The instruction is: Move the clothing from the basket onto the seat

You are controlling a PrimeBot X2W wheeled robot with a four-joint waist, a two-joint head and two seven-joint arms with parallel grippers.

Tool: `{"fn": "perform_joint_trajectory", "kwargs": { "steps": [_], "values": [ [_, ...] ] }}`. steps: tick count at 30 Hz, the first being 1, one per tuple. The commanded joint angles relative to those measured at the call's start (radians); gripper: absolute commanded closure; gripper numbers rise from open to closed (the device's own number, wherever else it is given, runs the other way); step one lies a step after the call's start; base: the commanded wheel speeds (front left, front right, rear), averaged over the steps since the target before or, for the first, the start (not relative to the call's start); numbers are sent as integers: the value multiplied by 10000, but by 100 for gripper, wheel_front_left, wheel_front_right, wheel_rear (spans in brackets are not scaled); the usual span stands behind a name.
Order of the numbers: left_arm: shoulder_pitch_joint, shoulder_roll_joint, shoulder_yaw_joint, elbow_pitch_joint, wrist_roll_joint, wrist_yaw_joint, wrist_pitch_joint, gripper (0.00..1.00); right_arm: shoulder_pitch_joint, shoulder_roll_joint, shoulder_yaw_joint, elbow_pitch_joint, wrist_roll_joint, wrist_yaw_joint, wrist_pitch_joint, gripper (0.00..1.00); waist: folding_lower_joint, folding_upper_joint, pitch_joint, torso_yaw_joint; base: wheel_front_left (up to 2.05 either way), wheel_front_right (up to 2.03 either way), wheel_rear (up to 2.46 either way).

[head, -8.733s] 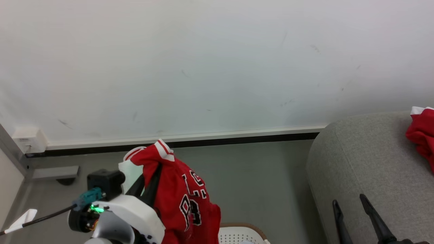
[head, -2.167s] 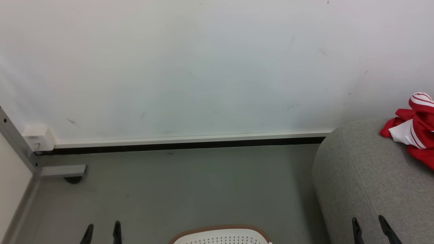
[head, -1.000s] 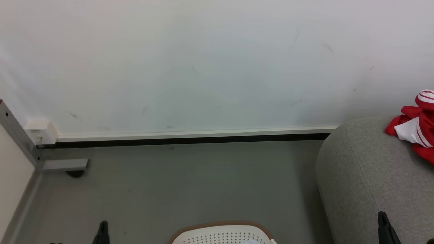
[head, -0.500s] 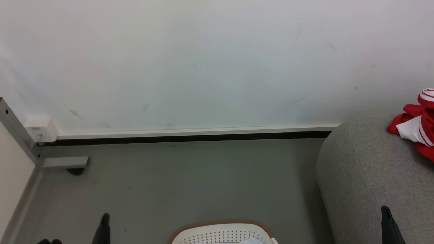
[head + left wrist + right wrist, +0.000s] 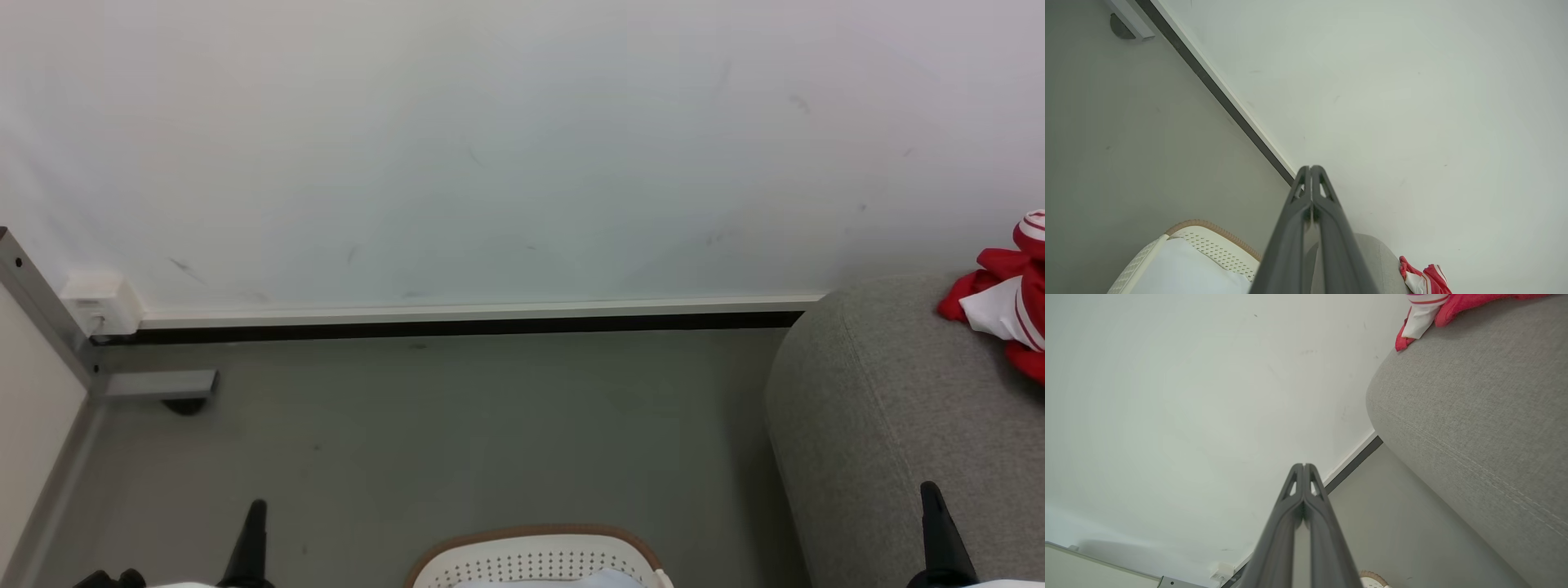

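Note:
The red jersey (image 5: 1006, 309) with white trim lies bunched on the grey seat (image 5: 890, 425) at the far right; it also shows in the left wrist view (image 5: 1425, 279) and the right wrist view (image 5: 1437, 310). The white basket (image 5: 535, 559) with its brown rim sits at the bottom centre, a pale bluish-white cloth (image 5: 600, 580) inside it. My left gripper (image 5: 255, 510) points up at the lower left, shut and holding nothing (image 5: 1311, 168). My right gripper (image 5: 931, 494) stands in front of the seat at the lower right, also shut with nothing in it (image 5: 1304, 465).
A white wall with a black-and-white skirting (image 5: 457, 320) runs behind the grey floor (image 5: 457, 433). A metal frame post (image 5: 41, 314) with a foot bar (image 5: 155, 384) and a small wall socket box (image 5: 98, 304) stand at the far left.
The jersey, held high in my left gripper 8.7 s ago, now lies on the seat. Both grippers, open 2.2 s ago, have shut. The camera has tilted slightly over the last second.

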Motion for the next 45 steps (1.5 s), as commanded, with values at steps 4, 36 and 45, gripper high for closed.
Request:
{"fn": "perform_joint_trajectory", "kwargs": {
  "steps": [4, 36, 45],
  "values": [
    [-301, -29, 146, -37, -602, -139, 163, 100, -273, -83, -89, -119, 692, -14, 171, 100, -1, -1, 32, 16, 0, 0, 0],
    [-783, -344, 625, 77, -3196, -669, 940, 100, -681, -92, -248, -154, 3699, -20, 937, 100, -1, -1, 243, 117, 0, 0, 0],
    [-888, -420, 741, 107, -3837, -805, 1124, 100, -768, -94, -290, -162, 4444, -21, 1121, 100, -1, -1, 304, 147, 0, 0, 0]
  ]
}}
